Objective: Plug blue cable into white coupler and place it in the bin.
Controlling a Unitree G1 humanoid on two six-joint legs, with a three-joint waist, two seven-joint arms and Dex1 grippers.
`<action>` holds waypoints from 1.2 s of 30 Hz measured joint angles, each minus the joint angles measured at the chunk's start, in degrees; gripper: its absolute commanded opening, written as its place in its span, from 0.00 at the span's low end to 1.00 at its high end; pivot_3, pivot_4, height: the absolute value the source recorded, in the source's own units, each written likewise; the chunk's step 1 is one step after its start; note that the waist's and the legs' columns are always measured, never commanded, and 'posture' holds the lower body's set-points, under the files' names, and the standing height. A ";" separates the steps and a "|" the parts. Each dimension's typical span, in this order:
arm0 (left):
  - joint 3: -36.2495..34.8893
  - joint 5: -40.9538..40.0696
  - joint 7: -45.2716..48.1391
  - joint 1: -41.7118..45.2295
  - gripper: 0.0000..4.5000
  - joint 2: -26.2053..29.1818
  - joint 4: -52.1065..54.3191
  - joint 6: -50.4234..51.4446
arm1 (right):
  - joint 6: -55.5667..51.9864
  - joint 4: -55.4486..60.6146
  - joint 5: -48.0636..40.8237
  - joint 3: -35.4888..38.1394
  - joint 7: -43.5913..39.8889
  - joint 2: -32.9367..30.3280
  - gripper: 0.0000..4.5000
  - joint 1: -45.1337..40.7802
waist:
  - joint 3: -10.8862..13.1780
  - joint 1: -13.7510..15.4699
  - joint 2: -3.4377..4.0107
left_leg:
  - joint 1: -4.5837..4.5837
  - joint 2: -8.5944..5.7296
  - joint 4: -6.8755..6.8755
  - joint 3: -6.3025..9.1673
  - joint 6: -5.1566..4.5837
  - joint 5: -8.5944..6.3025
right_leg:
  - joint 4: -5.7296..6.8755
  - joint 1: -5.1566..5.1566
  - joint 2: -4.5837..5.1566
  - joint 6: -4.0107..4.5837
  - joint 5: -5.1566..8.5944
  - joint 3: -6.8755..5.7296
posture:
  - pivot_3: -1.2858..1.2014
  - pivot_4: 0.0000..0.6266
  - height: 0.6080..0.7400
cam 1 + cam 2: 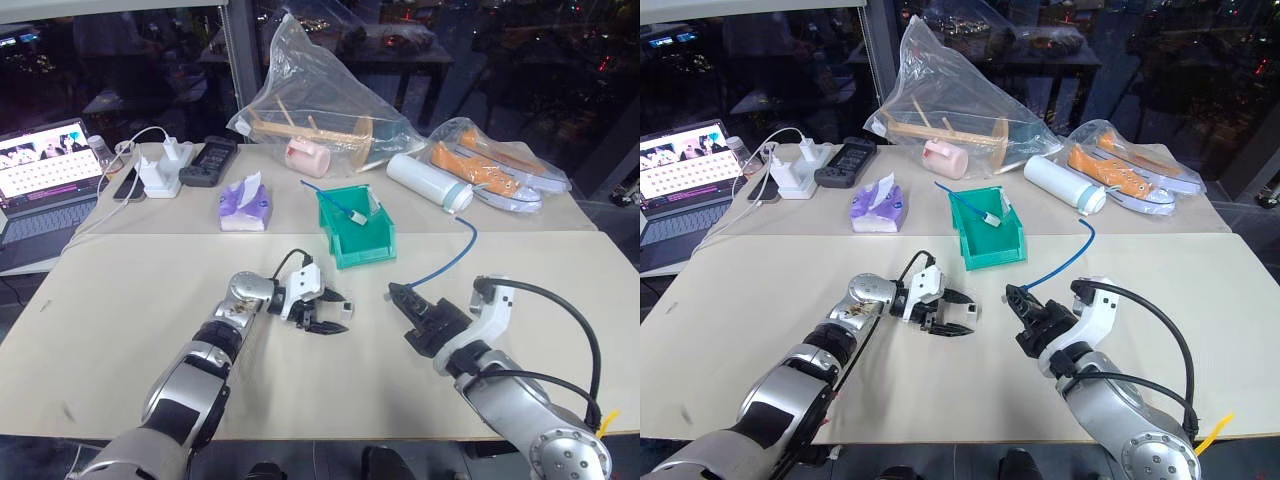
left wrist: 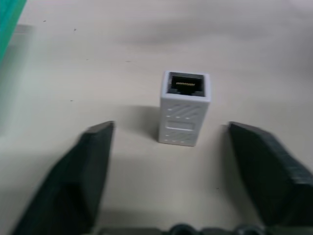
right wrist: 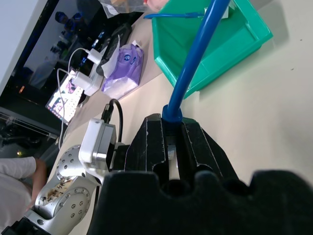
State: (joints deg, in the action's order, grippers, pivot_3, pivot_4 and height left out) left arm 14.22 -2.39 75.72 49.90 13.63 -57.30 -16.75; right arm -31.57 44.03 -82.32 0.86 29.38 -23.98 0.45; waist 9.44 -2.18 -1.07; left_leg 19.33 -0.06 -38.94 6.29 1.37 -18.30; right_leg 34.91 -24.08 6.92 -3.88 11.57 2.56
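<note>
The white coupler (image 2: 185, 108) stood on the table (image 1: 120, 330) between the fingers (image 2: 83, 171) of my left gripper (image 1: 333, 313), its socket facing up; they stood wide apart, touching neither side of it. My right gripper (image 3: 171, 142) was clamped on the blue cable (image 1: 445, 262) near its plug, the free end arcing away beside the green bin (image 1: 372, 249) beyond both grippers.

A beige table (image 1: 150, 300) carries the bin (image 1: 356, 232), white coupler (image 2: 184, 108), tissues (image 1: 246, 203) and bags (image 1: 320, 100).
</note>
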 measured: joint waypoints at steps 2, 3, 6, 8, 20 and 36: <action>-0.53 0.05 0.04 -0.16 0.34 -0.57 -0.30 -0.39 | 0.00 0.00 0.00 0.00 0.01 0.00 0.00 0.00 | 0.00 0.01 0.00 | 0.00 0.00 0.00 0.00 0.00 0.00 | 0.00 0.00 0.00 0.00 0.00 0.00 | 0.52 0.24 1.00; -0.69 0.03 0.04 -0.25 0.27 -0.78 -0.42 -0.46 | 0.00 0.00 0.00 0.00 0.01 0.00 0.00 0.00 | 0.00 0.00 0.00 | 0.00 0.00 0.00 0.00 0.00 0.00 | 0.00 0.00 0.00 0.00 0.00 0.00 | 0.52 0.24 1.00; -1.34 0.05 -0.15 -0.34 0.14 -1.54 -0.78 -0.48 | 0.00 0.00 0.00 0.00 0.00 -0.01 0.00 -0.05 | 0.00 0.03 0.00 | 0.00 0.00 -0.01 0.00 0.00 0.00 | 0.00 0.00 0.00 0.00 0.00 0.00 | 0.52 0.24 1.00; -1.65 0.11 -0.44 -0.41 0.14 -1.90 -0.87 -0.46 | 0.00 0.00 0.00 0.00 -0.01 -0.01 0.00 -0.18 | 0.00 0.09 0.00 | 0.00 -0.01 -0.01 0.00 0.00 0.00 | 0.00 0.01 0.00 -0.01 0.00 0.00 | 0.52 0.24 1.00; 4.15 4.72 -8.13 -9.63 0.14 0.37 34.33 32.49 | -4.13 -4.94 0.07 -1.09 2.23 -3.41 0.00 0.00 | -0.01 0.08 0.01 | 0.02 0.00 -0.01 0.02 0.00 0.00 | 0.10 -0.04 0.00 -0.02 0.00 0.02 | 0.52 0.24 1.00; 11.23 5.52 -17.13 -13.97 0.14 0.53 57.35 60.60 | -7.49 -9.60 2.21 -4.28 0.87 1.76 0.00 -3.08 | -0.02 0.97 0.02 | -0.05 0.00 -0.04 0.01 0.01 0.01 | 0.00 0.01 0.00 -0.03 0.02 0.02 | 0.52 0.24 1.00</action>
State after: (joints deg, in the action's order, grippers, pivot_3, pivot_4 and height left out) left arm 25.45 3.13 58.58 35.94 14.16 0.06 43.85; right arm -39.06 34.42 -80.11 -3.42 30.25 -22.22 -2.63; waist 9.42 -1.21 -1.05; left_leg 19.28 -0.06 -38.99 6.30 1.39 -18.30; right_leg 34.91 -24.07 6.93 -3.91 11.60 2.59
